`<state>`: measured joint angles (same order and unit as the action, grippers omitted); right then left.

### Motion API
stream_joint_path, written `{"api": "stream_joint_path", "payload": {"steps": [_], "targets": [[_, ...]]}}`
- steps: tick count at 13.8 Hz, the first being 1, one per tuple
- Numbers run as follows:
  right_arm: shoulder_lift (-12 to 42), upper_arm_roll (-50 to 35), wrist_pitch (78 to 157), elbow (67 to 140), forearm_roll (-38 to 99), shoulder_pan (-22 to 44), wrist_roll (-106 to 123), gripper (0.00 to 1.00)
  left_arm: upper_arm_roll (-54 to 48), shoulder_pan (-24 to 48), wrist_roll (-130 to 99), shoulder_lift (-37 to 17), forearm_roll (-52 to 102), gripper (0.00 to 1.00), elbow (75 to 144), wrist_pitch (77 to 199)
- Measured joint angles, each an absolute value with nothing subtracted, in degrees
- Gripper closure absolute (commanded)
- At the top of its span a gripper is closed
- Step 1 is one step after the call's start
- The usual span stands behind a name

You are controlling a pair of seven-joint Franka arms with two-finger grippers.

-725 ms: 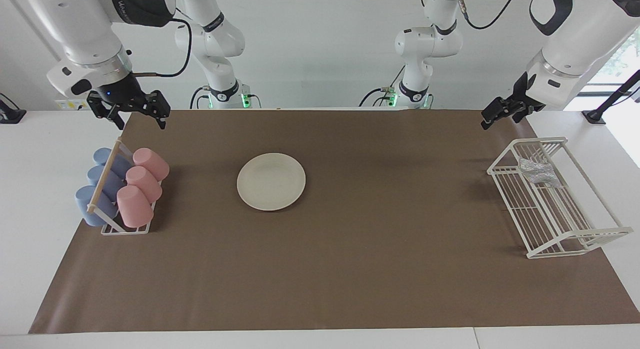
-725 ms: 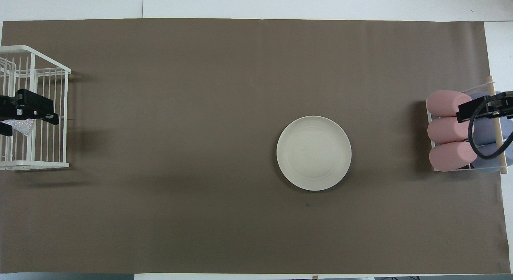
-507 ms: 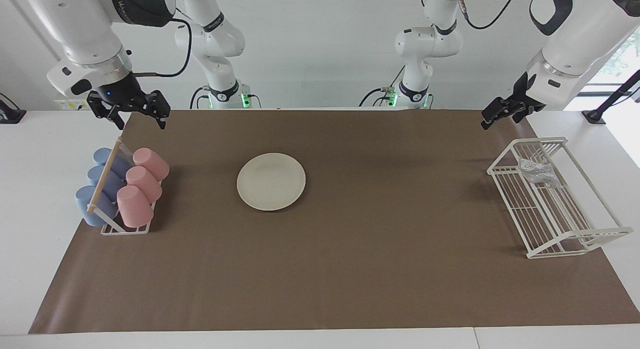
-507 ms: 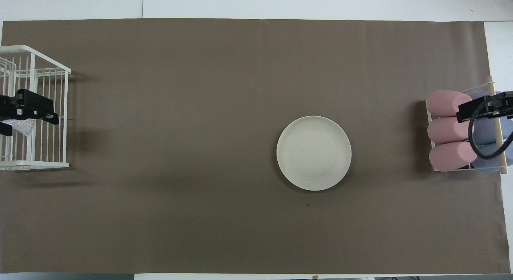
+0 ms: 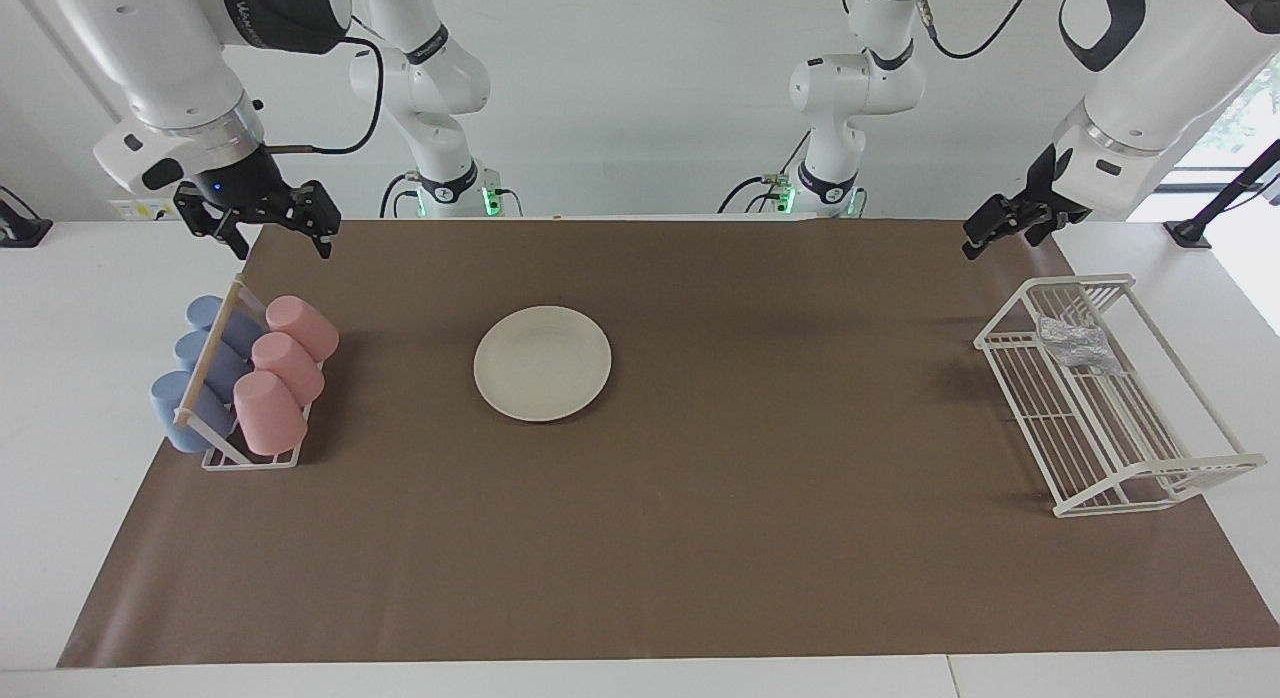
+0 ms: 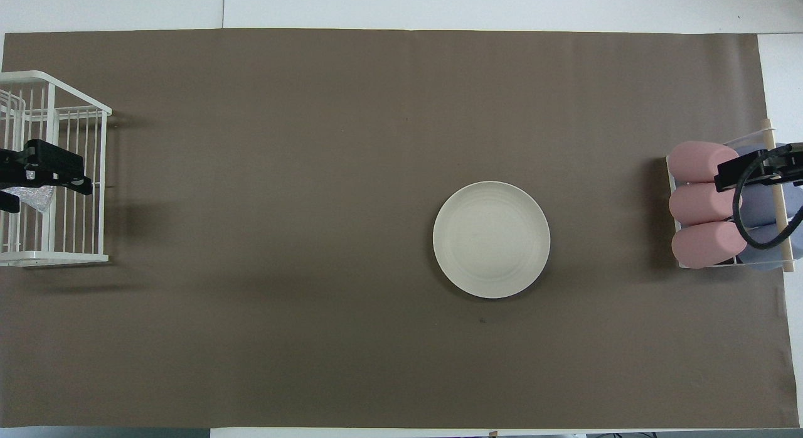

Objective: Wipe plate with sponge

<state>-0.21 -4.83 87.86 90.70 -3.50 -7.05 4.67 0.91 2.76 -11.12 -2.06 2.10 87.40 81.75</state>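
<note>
Facing view: the sponge [image 5: 1075,343], judged light and crushable, is best pinched across its middle by the wide-spread left claw [image 5: 1003,226].

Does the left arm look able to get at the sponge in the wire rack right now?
Probably yes: the left gripper hangs open above the white wire rack, whose top is open, and nothing covers the sponge.

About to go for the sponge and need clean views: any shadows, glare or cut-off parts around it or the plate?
Facing view: sponge shows plainly in the wire rack, plate evenly lit, soft shadows only. Overhead view: left gripper covers most of the sponge at the frame's edge; no glare on the plate.
</note>
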Motion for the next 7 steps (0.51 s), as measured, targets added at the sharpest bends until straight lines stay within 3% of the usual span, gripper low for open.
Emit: {"api": "stream_joint_path", "payload": {"steps": [7], "targets": [[-0.2, -5.1, 87.9, 90.7, -3.5, -7.0, 4.7, 0.0, 0.7, 3.1, -10.8, -0.6, 1.0, 0.0, 92.0, 86.2]]}}
